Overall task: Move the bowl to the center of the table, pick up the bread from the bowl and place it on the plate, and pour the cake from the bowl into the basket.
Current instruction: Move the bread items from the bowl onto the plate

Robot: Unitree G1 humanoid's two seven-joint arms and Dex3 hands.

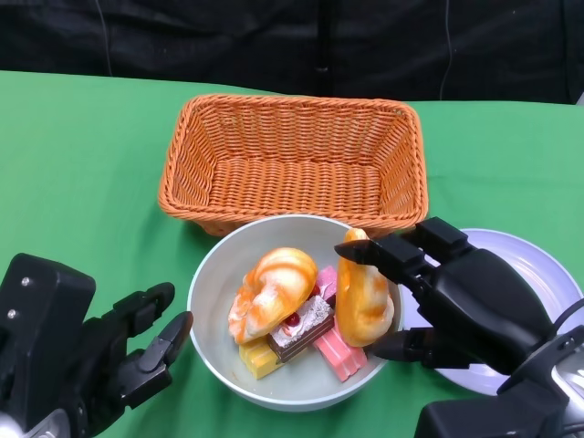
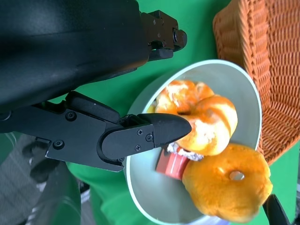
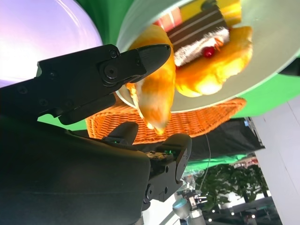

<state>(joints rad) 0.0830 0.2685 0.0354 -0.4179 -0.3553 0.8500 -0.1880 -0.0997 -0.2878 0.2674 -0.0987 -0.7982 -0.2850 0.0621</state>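
Golden bread (image 1: 365,290) in right hand (image 1: 465,306)

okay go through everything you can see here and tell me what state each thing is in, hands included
Right hand: grips a bread roll.
Bread roll: upright, raised at the bowl's right rim.
Left hand: holds nothing, fingers apart, beside the bowl.
Bowl: upright, holding a croissant and cake pieces.
Basket: upright, nothing in it.
Plate: bare where visible, partly hidden by the right hand.
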